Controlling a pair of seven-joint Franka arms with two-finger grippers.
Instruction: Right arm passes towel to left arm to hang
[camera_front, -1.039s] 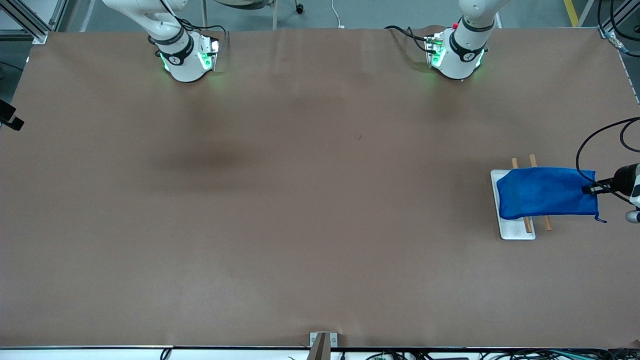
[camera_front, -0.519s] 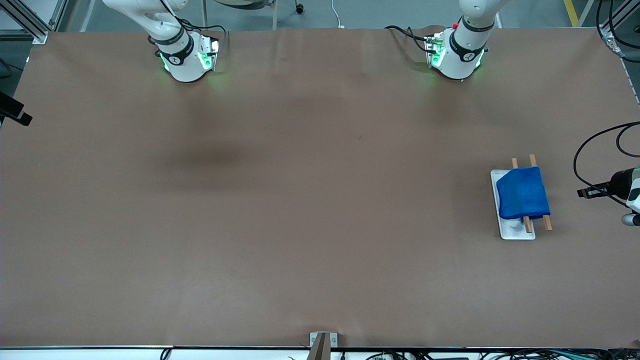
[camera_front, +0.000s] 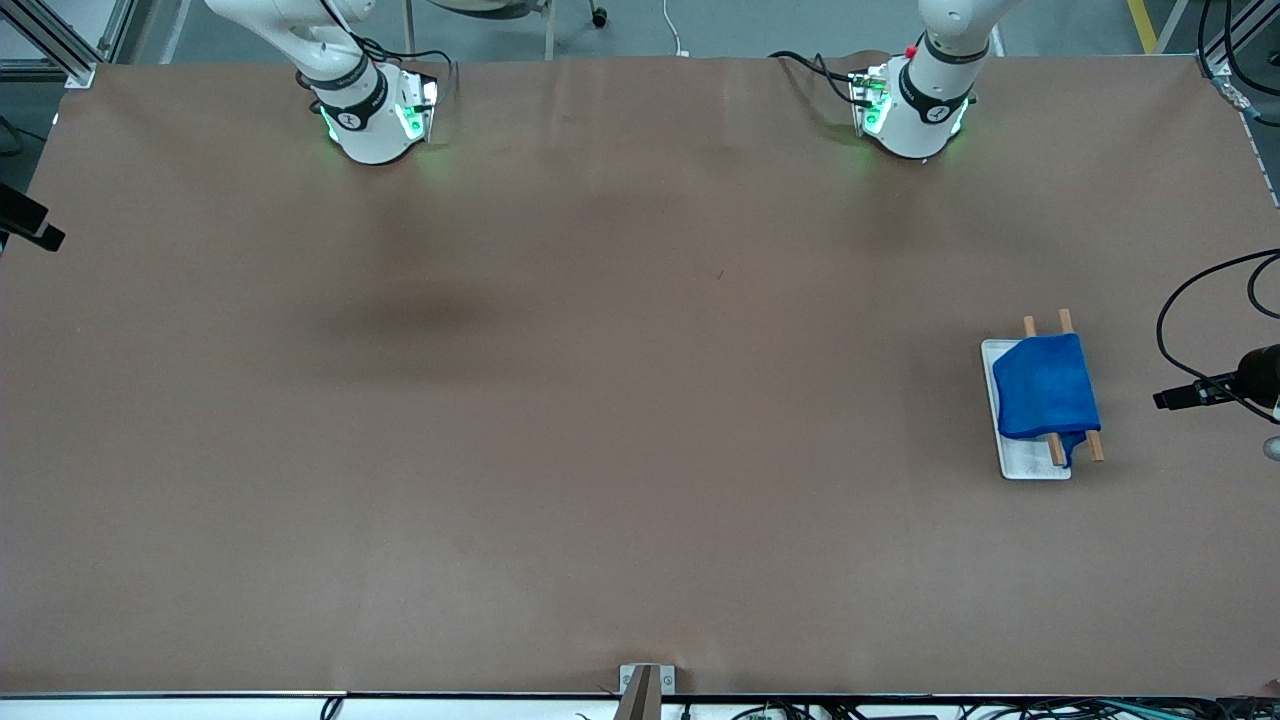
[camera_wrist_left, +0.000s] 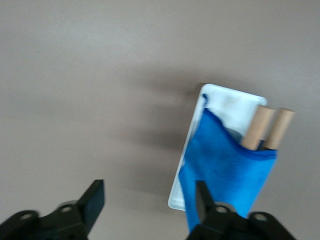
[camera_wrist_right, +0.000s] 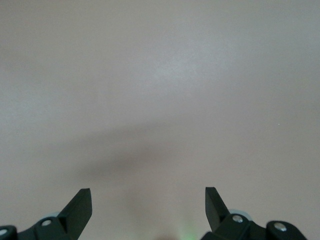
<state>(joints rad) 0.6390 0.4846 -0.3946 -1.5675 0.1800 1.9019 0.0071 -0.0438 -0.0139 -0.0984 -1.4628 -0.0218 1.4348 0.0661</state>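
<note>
So the towel (camera_front: 1046, 388) is draped over two wooden dowels (camera_front: 1062, 392) that sit above a small white tray (camera_front: 1030, 467), toward the left arm's end of the table. Looks hung to me, with one corner drooping off the edge nearer the front camera. The left gripper (camera_wrist_left: 149, 202) has its jaws spread wide with nothing between them; in the front view it sits at the table's edge past the rack, level with the cloth, so the towel lies straight out from it toward the table's middle. The dowels' long axis runs nearer-to-farther from the front camera. The right gripper (camera_wrist_right: 148, 202) is wide open and empty too, waiting over bare brown tabletop (camera_wrist_right: 160, 75).
</note>
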